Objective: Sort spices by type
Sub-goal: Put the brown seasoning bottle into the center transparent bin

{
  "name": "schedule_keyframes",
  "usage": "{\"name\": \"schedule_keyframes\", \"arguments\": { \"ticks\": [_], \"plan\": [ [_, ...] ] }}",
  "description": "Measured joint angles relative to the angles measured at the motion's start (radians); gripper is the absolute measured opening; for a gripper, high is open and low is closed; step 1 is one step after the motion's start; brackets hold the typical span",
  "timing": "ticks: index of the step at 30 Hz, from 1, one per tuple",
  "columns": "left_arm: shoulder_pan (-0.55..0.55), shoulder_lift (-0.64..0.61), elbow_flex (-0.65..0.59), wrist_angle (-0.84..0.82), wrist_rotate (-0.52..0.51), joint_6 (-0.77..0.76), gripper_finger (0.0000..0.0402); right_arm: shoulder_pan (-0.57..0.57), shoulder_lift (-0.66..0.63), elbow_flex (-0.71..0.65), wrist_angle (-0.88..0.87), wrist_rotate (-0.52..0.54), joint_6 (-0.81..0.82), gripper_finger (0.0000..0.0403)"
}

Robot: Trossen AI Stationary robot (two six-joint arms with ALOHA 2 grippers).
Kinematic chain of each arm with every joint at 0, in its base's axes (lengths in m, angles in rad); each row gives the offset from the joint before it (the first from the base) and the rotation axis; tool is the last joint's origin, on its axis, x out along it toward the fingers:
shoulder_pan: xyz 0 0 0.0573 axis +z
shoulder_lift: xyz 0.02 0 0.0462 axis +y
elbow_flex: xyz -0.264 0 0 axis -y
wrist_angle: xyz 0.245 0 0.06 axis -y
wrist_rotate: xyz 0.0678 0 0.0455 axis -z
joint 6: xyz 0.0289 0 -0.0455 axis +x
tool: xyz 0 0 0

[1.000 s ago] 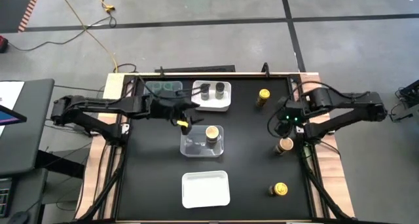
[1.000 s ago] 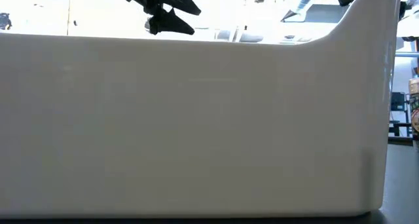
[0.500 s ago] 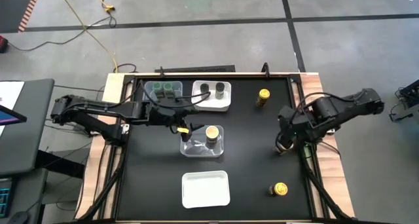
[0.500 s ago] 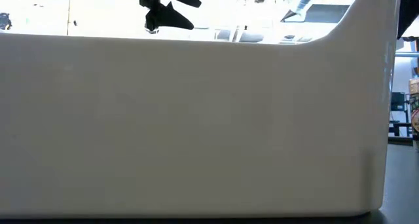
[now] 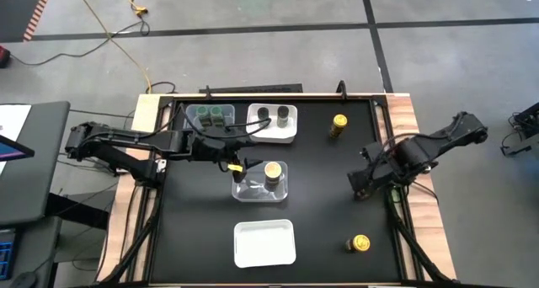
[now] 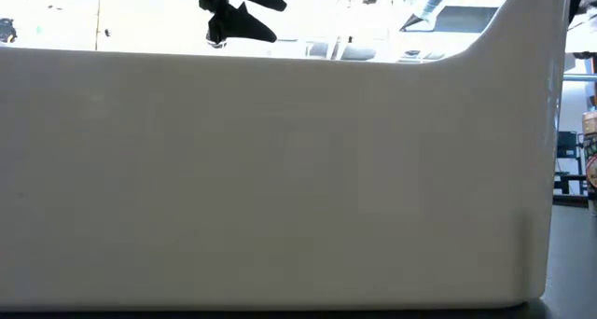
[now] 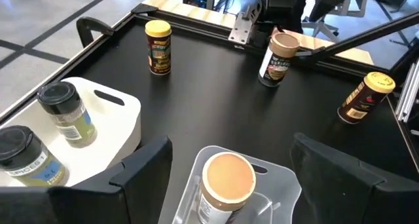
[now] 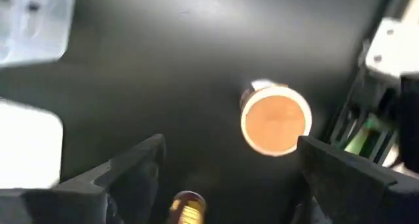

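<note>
At the far left, two green-lid jars [image 5: 211, 114] sit together in a clear tray, done. Next to them, two dark-lid jars [image 5: 274, 114] share a white tray, done. The left gripper [image 5: 237, 164] has wide, empty fingers beside one tan-lid jar [image 5: 272, 172] in its tray. Two yellow-lid jars [image 5: 338, 124] wait on the counter [image 5: 320, 212]. The right gripper [image 5: 360, 187], fingers wide, hangs over the other tan-lid jar [image 8: 275, 122].

A matt black table [image 5: 320, 221] carries clear plastic trays [image 5: 253, 189] and two opaque white trays [image 5: 264, 242].
</note>
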Motion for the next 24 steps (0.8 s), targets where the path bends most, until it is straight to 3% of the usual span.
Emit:
{"name": "schedule_keyframes", "arguments": {
  "ticks": [7,14,17,24],
  "plan": [
    [0.000,-0.001,0.000,-0.015,0.001,0.031,0.0297,0.050,0.128,0.000,-0.011,-0.014,0.365,0.0364],
    [0.000,-0.049,0.000,-0.177,0.001,0.159,0.0297,0.064,0.228,0.000,-0.050,-0.134,0.699,0.0358],
    [0.000,-0.074,0.000,-0.211,0.001,0.192,0.0297,0.048,0.254,0.000,-0.050,-0.175,0.731,0.0358],
    [0.000,-0.120,0.000,-0.235,0.001,0.253,0.0297,-0.021,0.264,-0.055,-0.033,-0.160,0.721,0.0358]
  ]
}}
